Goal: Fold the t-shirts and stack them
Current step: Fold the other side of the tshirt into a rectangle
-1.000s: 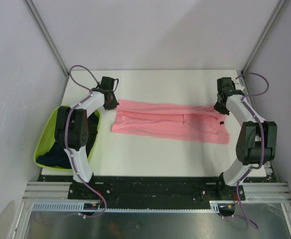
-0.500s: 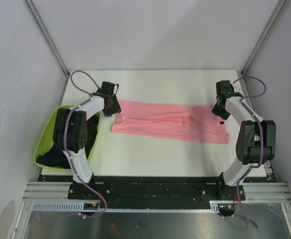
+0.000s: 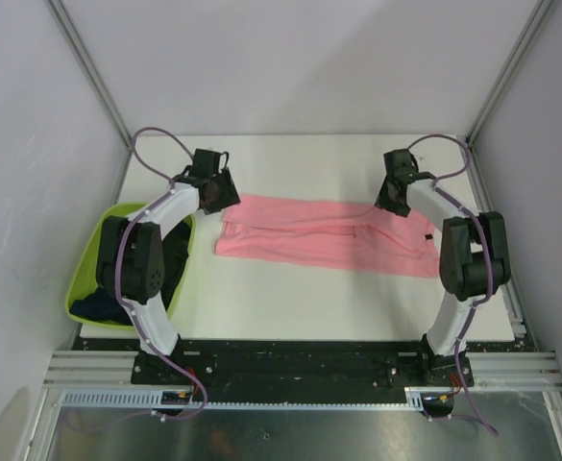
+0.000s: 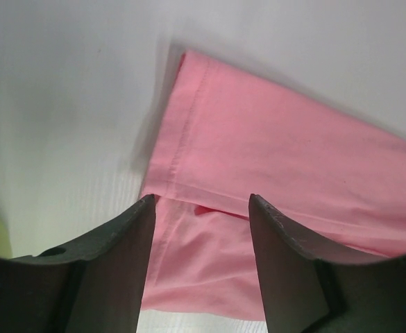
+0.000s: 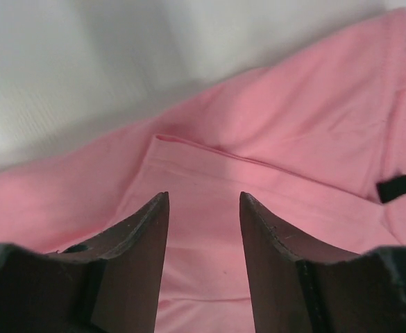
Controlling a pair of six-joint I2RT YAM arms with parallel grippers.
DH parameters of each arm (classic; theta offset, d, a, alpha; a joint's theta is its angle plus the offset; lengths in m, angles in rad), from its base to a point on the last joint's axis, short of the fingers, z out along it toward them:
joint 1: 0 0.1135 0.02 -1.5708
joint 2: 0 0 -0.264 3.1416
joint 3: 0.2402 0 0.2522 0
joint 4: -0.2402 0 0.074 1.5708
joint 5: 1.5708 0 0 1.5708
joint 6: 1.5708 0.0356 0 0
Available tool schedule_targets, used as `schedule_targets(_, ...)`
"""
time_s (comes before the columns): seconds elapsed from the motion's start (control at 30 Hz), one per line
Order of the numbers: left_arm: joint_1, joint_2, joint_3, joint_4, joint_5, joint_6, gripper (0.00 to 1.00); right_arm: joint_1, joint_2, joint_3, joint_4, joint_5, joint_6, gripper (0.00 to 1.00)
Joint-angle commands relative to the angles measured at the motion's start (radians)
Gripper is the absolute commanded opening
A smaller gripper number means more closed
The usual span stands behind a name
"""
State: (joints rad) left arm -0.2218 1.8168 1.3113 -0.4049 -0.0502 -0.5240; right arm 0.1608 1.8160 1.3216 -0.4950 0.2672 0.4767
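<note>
Hovering over the far edge of the pink shirt (image 3: 329, 240) with left gripper (image 4: 201, 201) and right gripper (image 5: 203, 196) spread apart near opposite ends, probably to pinch that edge for a fold.

Even bright light, soft shadows, wrist views blurred near the lens

Lime-green tub (image 3: 84, 274) on a white tabletop (image 3: 309, 163)
1 plastic tub sits at the tabletop's left edge; 2 grey metal posts (image 3: 88, 69) rise from the far corners, with pale walls (image 3: 300, 67) behind.
</note>
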Motion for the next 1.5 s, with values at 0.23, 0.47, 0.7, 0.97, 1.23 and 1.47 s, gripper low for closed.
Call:
schedule_targets(0.23,-0.021,0.013,0.051,0.038,0.042,0.003,0.58,0.061,0.126,0.134,0.064,0.123,-0.011,0.49)
schedule_targets(0.47,-0.024,0.027,0.054,0.041,0.042,0.002,0.56,0.067,0.226,0.243,0.004,0.142,-0.012,0.44)
schedule_targets(0.7,-0.024,0.033,0.059,0.041,0.042,0.002,0.55,0.075,0.267,0.277,-0.047,0.145,0.003,0.4)
schedule_targets(0.97,-0.024,0.038,0.061,0.04,0.042,0.0,0.54,0.079,0.274,0.272,-0.065,0.147,0.014,0.35)
schedule_targets(1.23,-0.024,0.041,0.056,0.041,0.042,0.002,0.53,0.083,0.271,0.276,-0.085,0.149,0.021,0.11)
schedule_targets(1.47,-0.025,0.039,0.055,0.04,0.042,0.002,0.52,0.091,0.227,0.257,-0.113,0.145,0.035,0.0)
